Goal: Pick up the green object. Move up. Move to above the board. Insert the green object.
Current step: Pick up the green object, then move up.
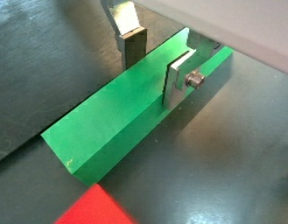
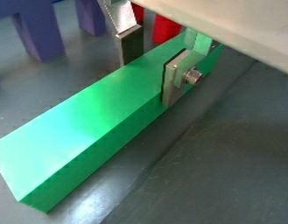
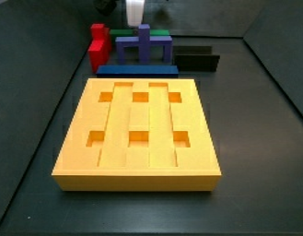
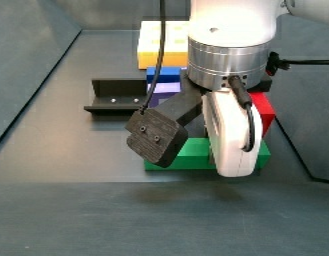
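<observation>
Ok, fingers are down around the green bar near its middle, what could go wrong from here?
Three risks, as I judge them.
1. The gripper straddles the green object near its middle, but the free ends may still sag or swing when lifted.
2. The purple block and red block stand close by; a tilting bar could knock them.
3. The fingers have closed on the bar, but it might still slip.
</observation>
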Controlling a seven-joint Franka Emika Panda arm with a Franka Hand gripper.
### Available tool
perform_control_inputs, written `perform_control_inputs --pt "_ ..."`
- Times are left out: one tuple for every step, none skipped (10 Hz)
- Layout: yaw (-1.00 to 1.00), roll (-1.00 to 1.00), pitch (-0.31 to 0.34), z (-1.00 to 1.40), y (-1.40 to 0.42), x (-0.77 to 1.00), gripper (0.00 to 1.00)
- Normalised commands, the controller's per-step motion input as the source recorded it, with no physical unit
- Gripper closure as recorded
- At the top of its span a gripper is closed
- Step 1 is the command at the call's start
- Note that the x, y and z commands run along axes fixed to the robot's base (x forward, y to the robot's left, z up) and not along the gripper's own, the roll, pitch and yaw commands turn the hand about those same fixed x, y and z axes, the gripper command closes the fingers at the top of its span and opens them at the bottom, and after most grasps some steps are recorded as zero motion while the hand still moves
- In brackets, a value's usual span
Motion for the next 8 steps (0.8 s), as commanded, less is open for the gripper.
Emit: perform_control_inputs --pt "0.00 0.00 0.000 0.00 0.00 0.00 1.00" --pt "0.00 0.00 0.000 0.00 0.00 0.00 1.00" --pt "0.00 0.00 0.000 0.00 0.00 0.00 1.00" --pt "0.00 0.00 0.000 0.00 0.00 0.00 1.00" --pt "0.00 0.00 0.000 0.00 0.00 0.00 1.00" --pt "0.00 0.00 0.000 0.00 0.00 0.00 1.00" --pt "0.00 0.00 0.000 0.00 0.00 0.00 1.00" --pt "0.00 0.00 0.000 0.83 0.00 0.00 1.00"
